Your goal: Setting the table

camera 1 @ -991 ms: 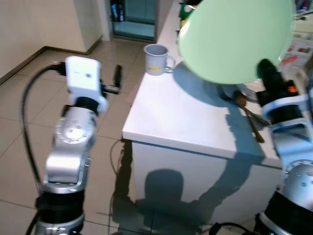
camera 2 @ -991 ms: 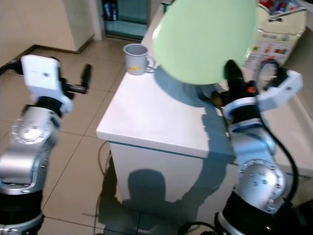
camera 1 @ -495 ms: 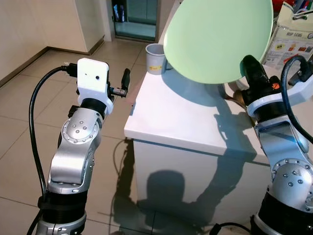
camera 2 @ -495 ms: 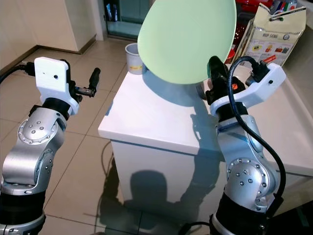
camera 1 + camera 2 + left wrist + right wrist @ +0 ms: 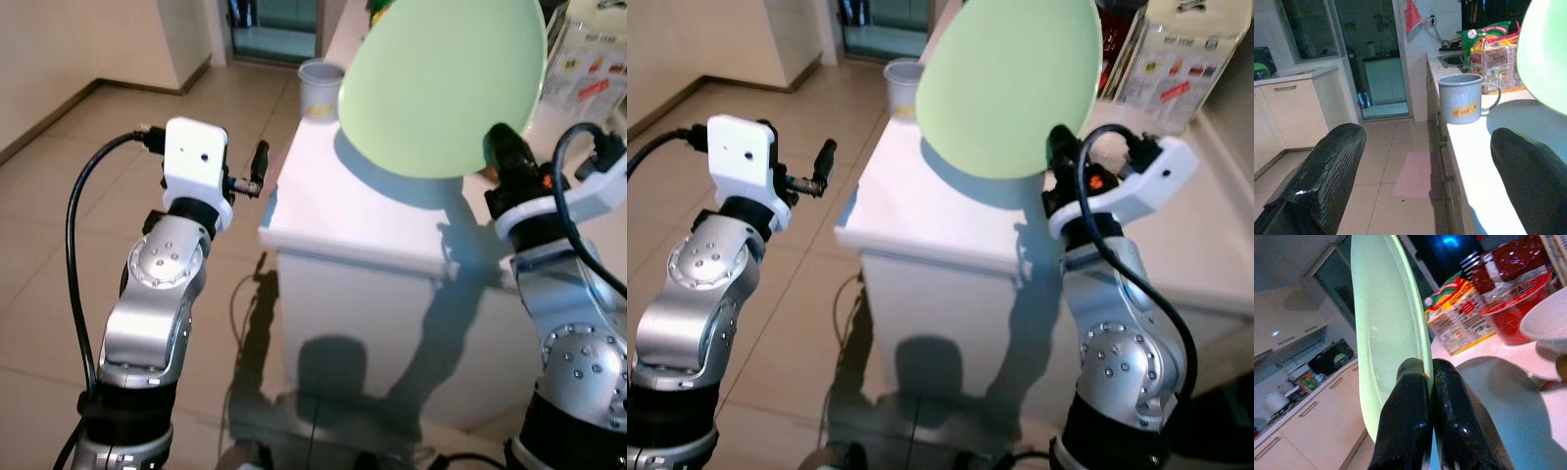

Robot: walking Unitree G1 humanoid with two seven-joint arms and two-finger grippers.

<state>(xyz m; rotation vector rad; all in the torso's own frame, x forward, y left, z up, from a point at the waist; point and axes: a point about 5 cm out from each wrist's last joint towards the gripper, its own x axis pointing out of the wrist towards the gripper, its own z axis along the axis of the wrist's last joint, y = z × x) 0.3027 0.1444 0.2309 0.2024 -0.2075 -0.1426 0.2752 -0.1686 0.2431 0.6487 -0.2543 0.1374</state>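
One plate (image 5: 441, 83) is all I have in hand so far, a pale green one, pinched at its lower rim by my right gripper (image 5: 1425, 382) and held up on edge above the white table (image 5: 372, 220). In the right wrist view the two black fingers are closed tight on the rim, one on each face of the plate, so the hold looks firm to me. The plate is not touching the tabletop; it hangs tilted over the middle of it and casts a shadow there.

My left gripper (image 5: 1425, 171) is out to the left of the table's near corner, above the floor, with its fingers spread wide and nothing between them.

As for progress, I judge the job barely begun. A grey mug (image 5: 1465, 98) stands at the far end of the table, and beyond it I make out snack packets (image 5: 1488, 46). The near stretch of the top, where I would expect a place setting, has nothing laid on it. What remains, as I read it, is to bring the plate flat and set it down, then fetch the rest.
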